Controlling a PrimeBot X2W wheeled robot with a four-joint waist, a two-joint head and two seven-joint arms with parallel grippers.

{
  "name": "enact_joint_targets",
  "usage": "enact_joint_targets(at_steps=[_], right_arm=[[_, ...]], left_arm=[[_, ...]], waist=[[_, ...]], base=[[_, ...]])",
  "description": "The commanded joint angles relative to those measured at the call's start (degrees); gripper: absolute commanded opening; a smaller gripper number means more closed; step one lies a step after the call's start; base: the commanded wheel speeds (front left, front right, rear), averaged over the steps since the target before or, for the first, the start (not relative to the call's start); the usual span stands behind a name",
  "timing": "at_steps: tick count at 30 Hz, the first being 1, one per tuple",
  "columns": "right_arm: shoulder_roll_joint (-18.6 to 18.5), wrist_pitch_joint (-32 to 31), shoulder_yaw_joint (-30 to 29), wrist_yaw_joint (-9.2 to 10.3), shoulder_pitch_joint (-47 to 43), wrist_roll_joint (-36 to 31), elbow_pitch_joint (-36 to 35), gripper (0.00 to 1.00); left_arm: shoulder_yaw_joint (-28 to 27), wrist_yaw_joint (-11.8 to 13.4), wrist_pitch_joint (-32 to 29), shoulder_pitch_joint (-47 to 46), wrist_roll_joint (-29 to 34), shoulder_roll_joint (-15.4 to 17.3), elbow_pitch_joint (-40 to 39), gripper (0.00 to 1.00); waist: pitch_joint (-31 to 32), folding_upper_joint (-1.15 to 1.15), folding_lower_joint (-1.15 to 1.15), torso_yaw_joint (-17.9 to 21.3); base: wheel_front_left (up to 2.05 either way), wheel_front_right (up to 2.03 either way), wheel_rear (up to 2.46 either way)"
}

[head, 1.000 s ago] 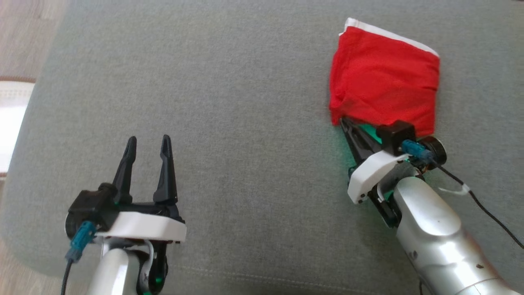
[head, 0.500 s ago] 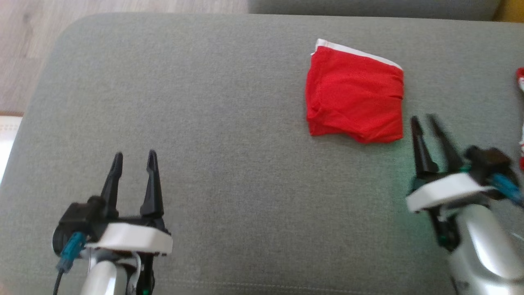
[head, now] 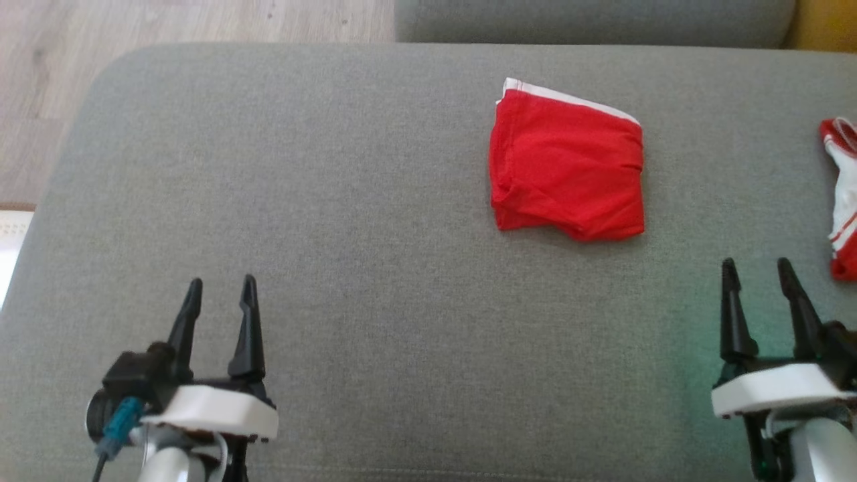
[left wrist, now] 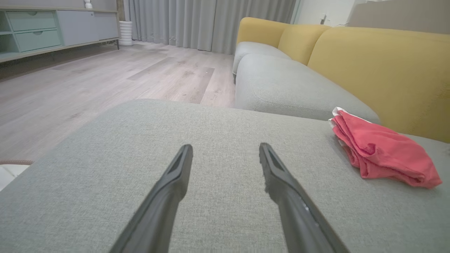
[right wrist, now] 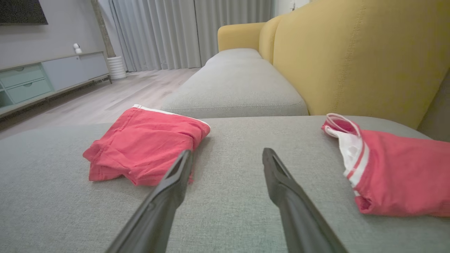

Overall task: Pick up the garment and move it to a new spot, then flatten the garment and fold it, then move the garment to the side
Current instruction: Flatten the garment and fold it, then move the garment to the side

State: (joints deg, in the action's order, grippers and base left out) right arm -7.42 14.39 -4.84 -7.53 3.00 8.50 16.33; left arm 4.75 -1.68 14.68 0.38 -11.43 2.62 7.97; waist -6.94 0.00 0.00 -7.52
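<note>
Left end effector [head: 221, 281] sits at the near left of the grey seat cushion [head: 375, 234], its two dark fingers spread wide and pointing away, with nothing between them. In its own wrist view the left end effector [left wrist: 225, 146] hangs above bare grey fabric, jaws apart. The right end effector [head: 756, 264] sits at the near right, likewise spread wide and holding nothing; its wrist view shows the right end effector [right wrist: 227, 151] with both fingers over the cushion.

The garment [head: 566, 174], red with a white band along its far edge, lies folded into a rough square on the far right part of the cushion. It is apart from both end effectors and nearer the right one, lying to the far left of that one's fingertips. From the left wrist the garment [left wrist: 383, 151] shows as a low, layered bundle off to the right. From the right wrist the garment [right wrist: 144, 147] lies flat beyond the left finger, its near edge a little rumpled.

A second garment [head: 840, 201], red with white trim, lies folded at the right edge of the view, well apart from the first one; the right wrist view shows this second garment [right wrist: 397, 175] folded to the right of the fingers.

A yellow backrest [right wrist: 351, 52] rises on the right, a neighbouring cushion [right wrist: 235, 88] lies beyond, and pale wooden floor [head: 201, 20] runs past the far left.
</note>
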Motion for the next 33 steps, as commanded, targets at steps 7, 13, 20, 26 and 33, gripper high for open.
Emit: enact_joint_targets(at_steps=[7, 13, 20, 26, 33], right_arm=[[1.62, 0.61, -1.64, 0.04, -2.73, 0.29, -3.47, 1.00], [2.40, 0.61, -0.87, 0.04, -3.53, 0.19, -3.35, 1.00], [2.89, 0.61, -0.24, 0.04, -3.97, 0.11, -3.08, 1.00], [3.06, 0.58, 0.24, 0.04, -3.56, 0.73, -2.37, 1.00], [2.44, -5.17, 2.34, 0.04, 1.89, 6.31, -2.76, 1.00]], left_arm=[[-3.66, -1.17, 0.32, -0.10, 1.51, 0.26, -0.79, 1.00], [-3.85, -1.69, 0.32, 0.93, 1.92, 0.26, -0.55, 1.00], [-3.81, -1.72, 0.32, 1.40, 1.96, 0.26, -0.26, 1.00], [-3.46, -1.69, 0.32, 1.60, 1.71, 0.26, -0.38, 1.00], [-2.40, -1.58, 0.32, 0.37, 1.09, 0.26, -1.10, 1.00]], waist=[[2.37, 0.00, 0.00, 1.36], [3.93, 0.00, 0.00, 2.61], [4.69, 0.00, 0.00, 3.52], [4.48, 0.00, 0.00, 3.47], [1.51, 0.00, 0.00, 2.46]], base=[[0.00, 0.00, 0.00], [0.00, 0.00, 0.00], [0.00, 0.00, 0.00], [0.00, 0.00, 0.00], [0.00, 0.00, 0.00]])
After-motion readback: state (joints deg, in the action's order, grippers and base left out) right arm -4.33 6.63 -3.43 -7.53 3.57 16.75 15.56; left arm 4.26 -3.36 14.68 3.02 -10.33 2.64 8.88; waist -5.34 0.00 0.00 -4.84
